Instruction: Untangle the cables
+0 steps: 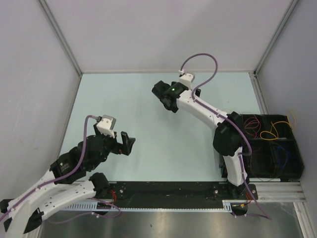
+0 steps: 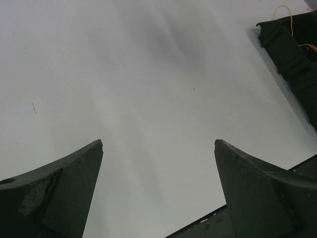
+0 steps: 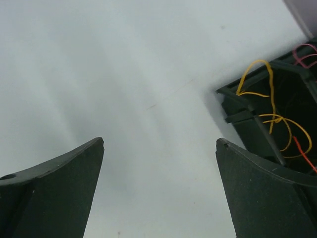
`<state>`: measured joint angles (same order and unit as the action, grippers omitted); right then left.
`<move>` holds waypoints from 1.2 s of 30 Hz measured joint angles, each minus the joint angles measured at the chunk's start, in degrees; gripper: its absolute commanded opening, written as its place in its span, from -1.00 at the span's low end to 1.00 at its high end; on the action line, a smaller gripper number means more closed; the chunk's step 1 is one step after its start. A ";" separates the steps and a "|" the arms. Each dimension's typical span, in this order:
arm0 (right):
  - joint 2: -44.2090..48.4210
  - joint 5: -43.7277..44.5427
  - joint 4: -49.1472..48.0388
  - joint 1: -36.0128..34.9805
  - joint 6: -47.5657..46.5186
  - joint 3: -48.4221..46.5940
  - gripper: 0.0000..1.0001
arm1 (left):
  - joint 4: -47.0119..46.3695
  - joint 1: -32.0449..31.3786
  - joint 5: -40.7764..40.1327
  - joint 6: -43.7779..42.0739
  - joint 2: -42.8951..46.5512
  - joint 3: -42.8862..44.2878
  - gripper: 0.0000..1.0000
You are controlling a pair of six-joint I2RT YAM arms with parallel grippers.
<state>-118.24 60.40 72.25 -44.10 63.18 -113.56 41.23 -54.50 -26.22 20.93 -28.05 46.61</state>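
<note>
The cables lie in a black bin (image 1: 294, 163) at the table's right edge: thin red (image 1: 252, 122), orange-yellow (image 1: 270, 134) and dark blue (image 1: 281, 151) loops, overlapping. In the right wrist view an orange-yellow loop (image 3: 270, 106) and a red strand (image 3: 303, 153) show in the bin (image 3: 242, 116). My right gripper (image 1: 162, 99) (image 3: 160, 140) is open and empty over the bare table, left of the bin. My left gripper (image 1: 124, 144) (image 2: 158, 144) is open and empty at the near left, far from the bin (image 2: 292, 54). I see no black cable.
Light blue-green tabletop (image 1: 148, 148) with grey walls on three sides. A black rail (image 1: 168, 188) runs along the near edge between the arm bases. A purple hose (image 1: 208, 74) loops off the right arm.
</note>
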 measured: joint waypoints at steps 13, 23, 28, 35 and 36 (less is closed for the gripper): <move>20.83 -30.27 -43.43 -2.40 -33.27 34.51 0.99 | 0.02 0.02 -0.04 0.00 0.98 -0.02 1.00; 25.29 -37.57 -52.00 -4.61 -37.55 36.11 1.00 | 0.02 0.02 -0.17 0.02 1.01 0.00 1.00; 29.46 -39.95 -56.26 -4.52 -40.98 44.78 1.00 | 0.02 0.02 -0.37 0.02 1.90 -0.02 0.99; 56.37 -41.07 -65.13 10.14 -44.28 70.82 0.99 | 0.00 0.02 -0.39 0.00 2.99 -0.09 0.99; 59.58 -40.35 -66.79 13.68 -44.50 72.87 0.99 | 0.02 0.02 -0.39 0.02 2.99 -0.11 1.00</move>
<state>-58.65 20.05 5.45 -30.41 18.68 -40.69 41.25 -54.48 -26.61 20.95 -25.06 46.50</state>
